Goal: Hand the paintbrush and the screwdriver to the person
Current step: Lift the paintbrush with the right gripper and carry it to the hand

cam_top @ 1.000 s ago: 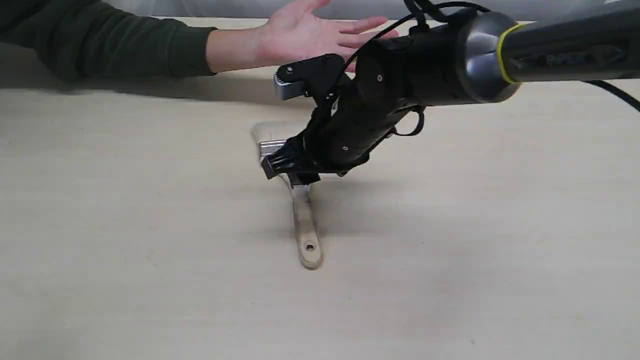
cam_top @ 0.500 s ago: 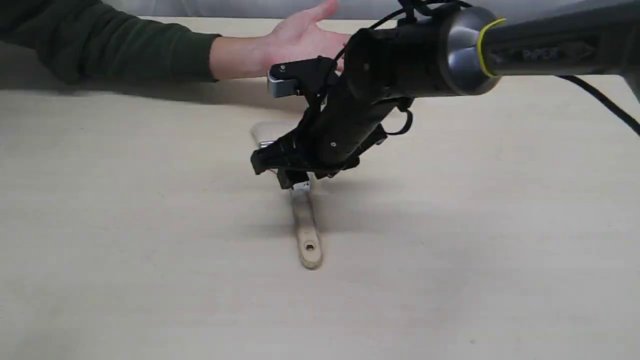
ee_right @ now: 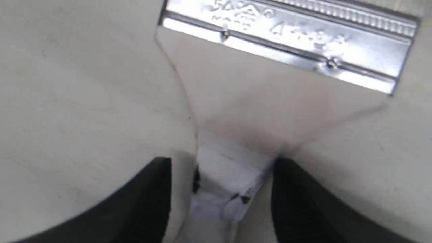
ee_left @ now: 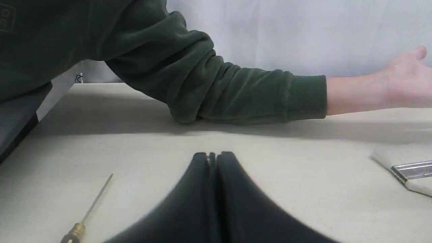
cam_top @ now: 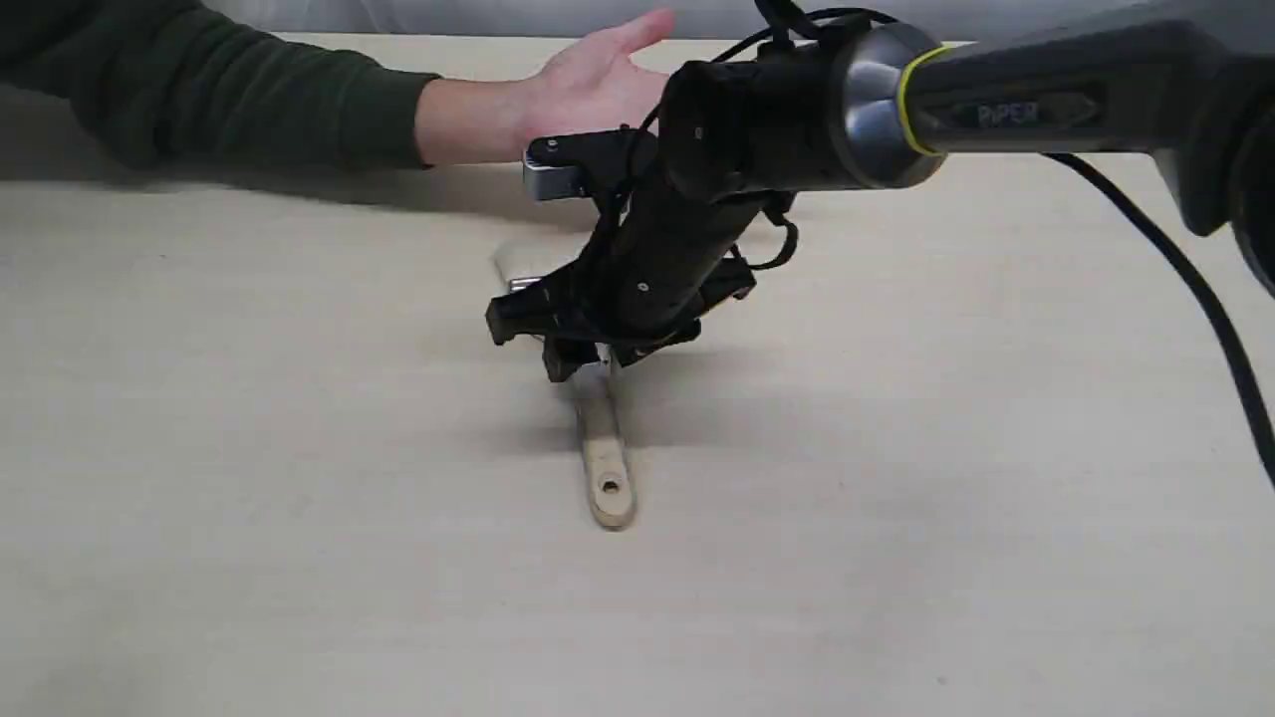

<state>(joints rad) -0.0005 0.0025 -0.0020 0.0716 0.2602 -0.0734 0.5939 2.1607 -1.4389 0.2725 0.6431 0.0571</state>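
The paintbrush (cam_top: 605,468) lies flat on the table, its handle end with the hole pointing toward the front edge. My right gripper (cam_top: 583,360) is down over the handle just behind the silver band and stands open. In the right wrist view its fingers (ee_right: 148,199) flank the white-labelled neck of the paintbrush (ee_right: 256,111) without clamping it. The person (cam_top: 588,85) holds an open palm behind the arm. The left wrist view shows my left gripper (ee_left: 212,156) shut and empty, with the screwdriver (ee_left: 88,214) lying on the table beside it, and the person's green sleeve (ee_left: 236,91) beyond.
The pale wooden table (cam_top: 249,498) carries nothing else in the exterior view. The right arm's black cable (cam_top: 1185,269) hangs over the right side. A white wall (ee_left: 303,33) stands behind the table.
My right arm has swung left and lower, bringing the open fingers down around the brush handle. The handle end has shifted slightly. The person's hand has turned a little.
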